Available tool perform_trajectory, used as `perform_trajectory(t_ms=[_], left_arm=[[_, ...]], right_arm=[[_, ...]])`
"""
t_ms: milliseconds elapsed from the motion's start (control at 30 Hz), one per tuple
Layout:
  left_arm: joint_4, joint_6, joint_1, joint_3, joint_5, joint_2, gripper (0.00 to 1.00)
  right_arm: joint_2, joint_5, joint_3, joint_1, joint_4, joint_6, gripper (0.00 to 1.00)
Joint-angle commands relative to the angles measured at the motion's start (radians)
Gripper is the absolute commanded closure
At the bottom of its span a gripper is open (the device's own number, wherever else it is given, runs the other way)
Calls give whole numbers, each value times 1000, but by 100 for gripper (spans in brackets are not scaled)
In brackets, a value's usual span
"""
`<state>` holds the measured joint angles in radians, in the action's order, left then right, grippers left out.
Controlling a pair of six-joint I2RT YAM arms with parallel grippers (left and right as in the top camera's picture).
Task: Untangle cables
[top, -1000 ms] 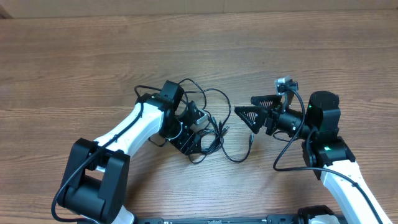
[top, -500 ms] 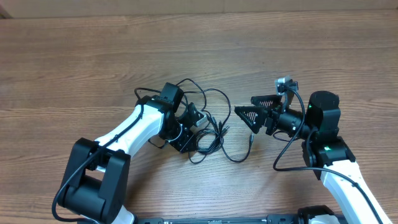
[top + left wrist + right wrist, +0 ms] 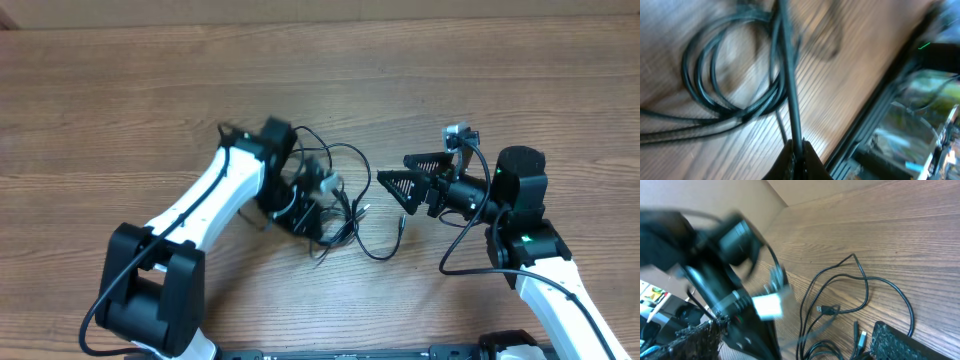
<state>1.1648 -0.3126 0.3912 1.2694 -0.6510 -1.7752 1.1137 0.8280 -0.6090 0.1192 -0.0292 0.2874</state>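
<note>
L jaws pinching one cord tight; R jaws spread wide, empty. And the cables: one tangle on table. Separating barely begun, most work left.

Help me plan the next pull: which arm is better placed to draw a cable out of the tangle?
Left. The left gripper has its jaws shut on one cable strand in the tangle; the right gripper has its jaws open, apart from the cables.

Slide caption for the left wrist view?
Left gripper shut on a black cable strand, coiled loops on the wooden table beyond.
</note>
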Motion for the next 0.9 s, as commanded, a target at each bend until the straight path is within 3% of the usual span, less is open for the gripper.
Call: perform_trajectory(t_ms=[0, 233, 367, 433, 567, 633, 867], left_arm=[[112, -1, 0, 269, -188, 10, 96], [194, 65, -9, 652, -319, 10, 96], [174, 188, -58, 823, -320, 10, 96], [136, 312, -99, 893, -359, 10, 96], [32, 520, -158, 939, -541, 10, 96], [13, 554, -164, 939, -596, 10, 96], [-5, 598, -180, 939, -578, 10, 96]], right_arm=[[-6, -9, -8, -3, 8, 0, 5], [-6, -9, -8, -3, 29, -3, 5], [-6, -9, -7, -3, 32, -3, 5], [-6, -9, -8, -3, 32, -3, 5], [-6, -9, -8, -3, 32, -3, 5], [-6, -10, -8, -3, 32, -3, 5], [-6, -16, -7, -3, 32, -3, 5]])
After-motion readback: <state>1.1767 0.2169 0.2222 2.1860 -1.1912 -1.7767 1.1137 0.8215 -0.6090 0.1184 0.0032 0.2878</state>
